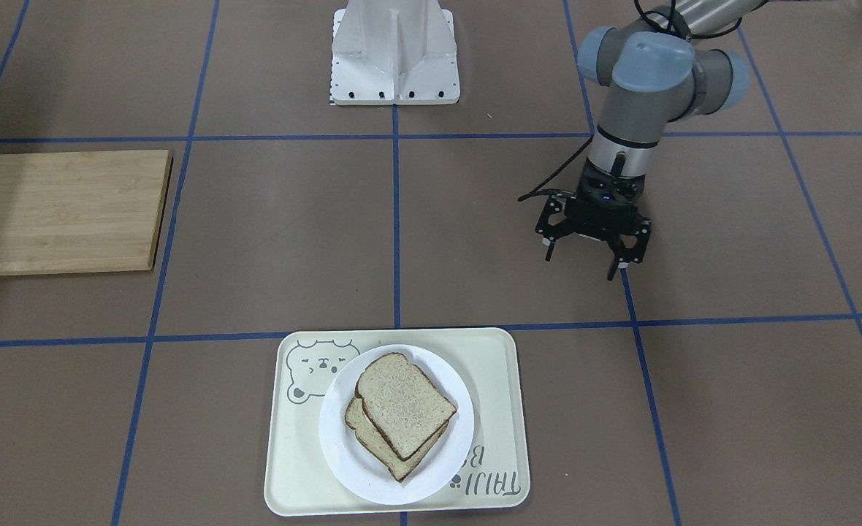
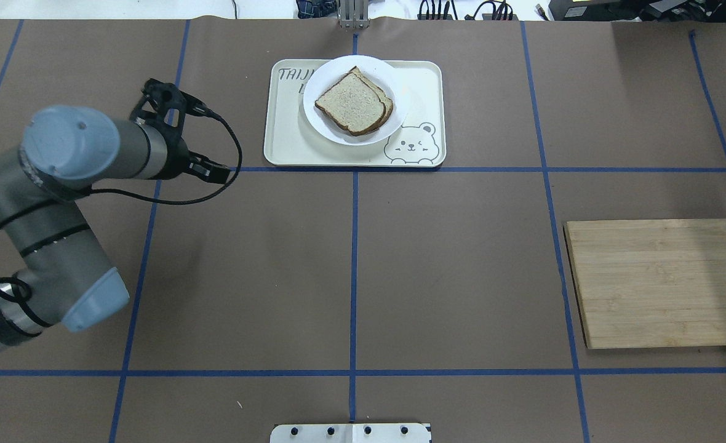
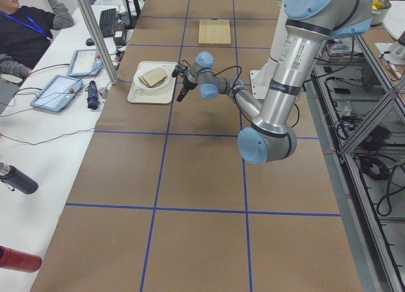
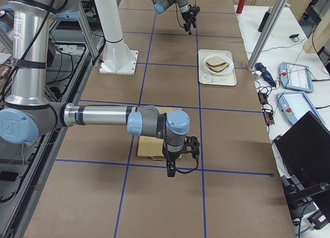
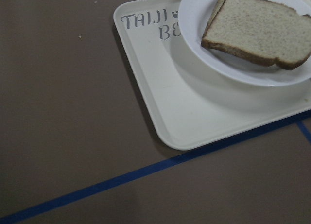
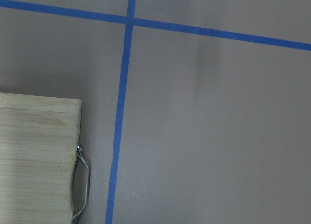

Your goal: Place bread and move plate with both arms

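Note:
The plain bread slice lies on top of a second slice on the round white plate. The plate sits on the cream bear tray. My left gripper is open and empty, pointing down above the table, behind and to the side of the tray. In the overhead view the left gripper is left of the plate. The left wrist view shows the bread, the plate and the tray. My right gripper hovers by the wooden board; it is open.
A wooden cutting board with a metal handle lies on my right side. The white robot base stands at the table's near edge. Blue tape lines grid the brown table. Operators' desks with tablets stand beyond the tray.

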### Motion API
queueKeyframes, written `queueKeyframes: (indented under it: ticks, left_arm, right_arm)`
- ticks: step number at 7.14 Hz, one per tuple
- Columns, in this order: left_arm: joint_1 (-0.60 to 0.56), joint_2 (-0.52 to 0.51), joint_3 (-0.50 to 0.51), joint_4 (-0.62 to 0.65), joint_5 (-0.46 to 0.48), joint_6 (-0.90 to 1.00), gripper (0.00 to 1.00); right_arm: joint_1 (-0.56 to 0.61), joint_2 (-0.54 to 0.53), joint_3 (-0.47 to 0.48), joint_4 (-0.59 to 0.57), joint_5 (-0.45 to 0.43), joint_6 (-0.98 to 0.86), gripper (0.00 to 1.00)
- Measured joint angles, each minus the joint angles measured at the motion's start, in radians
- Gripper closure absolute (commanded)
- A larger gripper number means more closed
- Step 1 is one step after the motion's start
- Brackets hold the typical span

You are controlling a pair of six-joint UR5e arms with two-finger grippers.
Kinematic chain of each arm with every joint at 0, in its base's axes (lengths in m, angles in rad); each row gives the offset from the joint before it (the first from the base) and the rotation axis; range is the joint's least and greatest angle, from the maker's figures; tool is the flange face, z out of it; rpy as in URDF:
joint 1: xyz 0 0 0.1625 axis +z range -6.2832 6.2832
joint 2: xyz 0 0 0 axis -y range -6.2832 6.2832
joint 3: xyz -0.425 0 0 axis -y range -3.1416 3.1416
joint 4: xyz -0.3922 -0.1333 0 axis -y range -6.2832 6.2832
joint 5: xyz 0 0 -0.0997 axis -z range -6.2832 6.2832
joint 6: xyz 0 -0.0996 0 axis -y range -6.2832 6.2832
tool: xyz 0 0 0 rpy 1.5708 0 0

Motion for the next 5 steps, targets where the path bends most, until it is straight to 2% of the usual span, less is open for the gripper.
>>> queueKeyframes:
  ticks: [1, 3, 4, 5]
  left_arm:
    - [-0.096, 0.033, -0.007, 0.046, -0.076, 0.163, 0.02]
    - [-0.357, 0.095, -0.002, 0.179, -0.308, 0.469, 0.02]
    - [-0.46, 0.109, -0.001, 0.283, -0.384, 0.585, 0.02]
    - [-0.527, 0.126, 0.004, 0.384, -0.415, 0.661, 0.02]
  right_arm:
    - [0.0, -0.001, -0.001, 0.0, -0.001, 0.001, 0.0]
    - [0.0, -0.001, -0.005, -0.001, -0.002, 0.0, 0.0]
    - [0.0, 0.0, -0.011, 0.0, -0.001, -0.001, 0.0]
    - [0.0, 0.0, -0.014, 0.0, -0.001, -0.002, 0.0]
